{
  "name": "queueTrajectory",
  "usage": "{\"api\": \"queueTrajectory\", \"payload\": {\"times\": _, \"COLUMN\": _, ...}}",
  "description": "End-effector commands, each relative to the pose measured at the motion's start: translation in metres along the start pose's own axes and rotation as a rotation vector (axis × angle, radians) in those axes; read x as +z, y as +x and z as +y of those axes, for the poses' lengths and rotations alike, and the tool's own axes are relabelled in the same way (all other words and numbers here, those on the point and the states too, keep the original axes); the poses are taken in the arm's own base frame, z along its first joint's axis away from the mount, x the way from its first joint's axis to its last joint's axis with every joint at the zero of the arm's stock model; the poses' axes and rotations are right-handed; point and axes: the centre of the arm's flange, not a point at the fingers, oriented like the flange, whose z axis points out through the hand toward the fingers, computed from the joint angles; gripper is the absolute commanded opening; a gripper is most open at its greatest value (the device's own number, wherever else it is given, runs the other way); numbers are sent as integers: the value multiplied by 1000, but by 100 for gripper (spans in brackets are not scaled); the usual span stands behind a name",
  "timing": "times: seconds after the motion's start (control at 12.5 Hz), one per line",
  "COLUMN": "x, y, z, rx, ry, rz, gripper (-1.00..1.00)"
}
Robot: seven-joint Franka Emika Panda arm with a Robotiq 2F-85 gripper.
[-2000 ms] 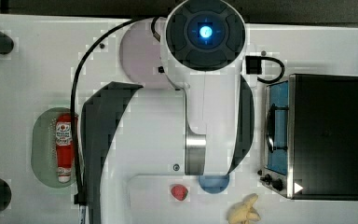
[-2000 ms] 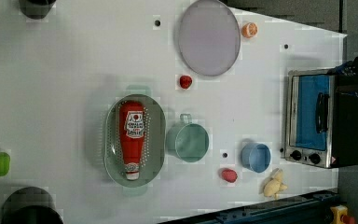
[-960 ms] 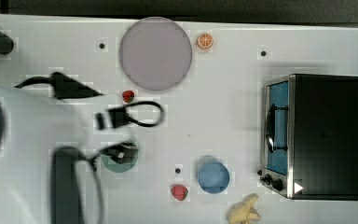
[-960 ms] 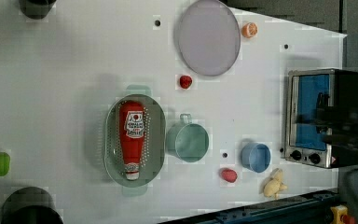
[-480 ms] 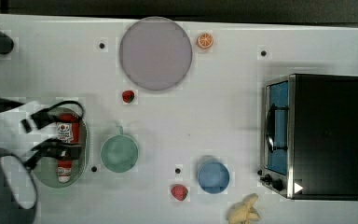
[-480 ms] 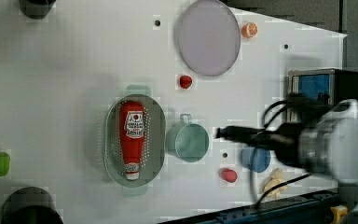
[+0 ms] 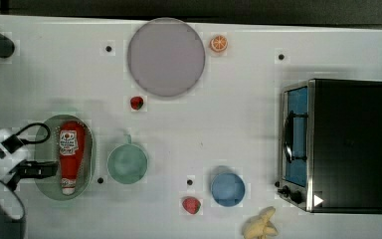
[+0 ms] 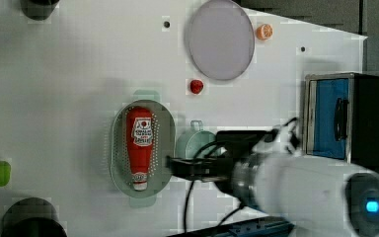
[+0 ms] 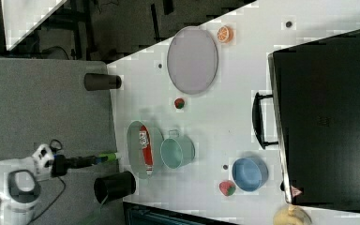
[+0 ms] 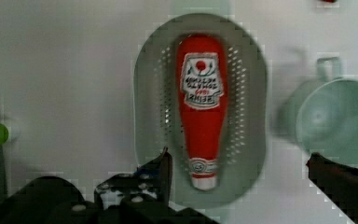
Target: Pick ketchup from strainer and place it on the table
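Evidently poised for a pick: black claw (image 10: 235, 175) spread wide, empty, straddling the cap end of the slim red ketchup squeeze bottle (image 10: 201, 105) lying flat below it inside the pale green perforated oval strainer (image 10: 247, 84) on the white desk (image 10: 74, 70)

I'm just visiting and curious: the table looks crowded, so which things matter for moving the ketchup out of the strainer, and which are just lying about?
Part of the job:
- ketchup, lying in the strainer
- strainer
- table
- hand, open, above the ketchup

Just lying about:
- grey-lilac plate
- green cup
- blue bowl
- two strawberries
- orange slice
- toaster oven
- banana
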Motion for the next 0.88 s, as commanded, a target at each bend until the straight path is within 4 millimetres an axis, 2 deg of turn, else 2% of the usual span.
{"api": "queueTrajectory", "payload": {"times": 0.08, "x": 54, "y": 10, "z": 16, "rx": 64, "ry": 36, "rz": -12, "gripper": 100}}
{"api": "queueTrajectory", "payload": {"times": 0.4, "x": 111, "y": 3, "z": 17, "rx": 40, "ry": 88, "rz": 3, "gripper": 100}}
{"api": "queueTrajectory", "payload": {"times": 0.88, "x": 177, "y": -1, "z": 13, "rx": 88, "ry": 117, "rz": -68, "gripper": 100}}
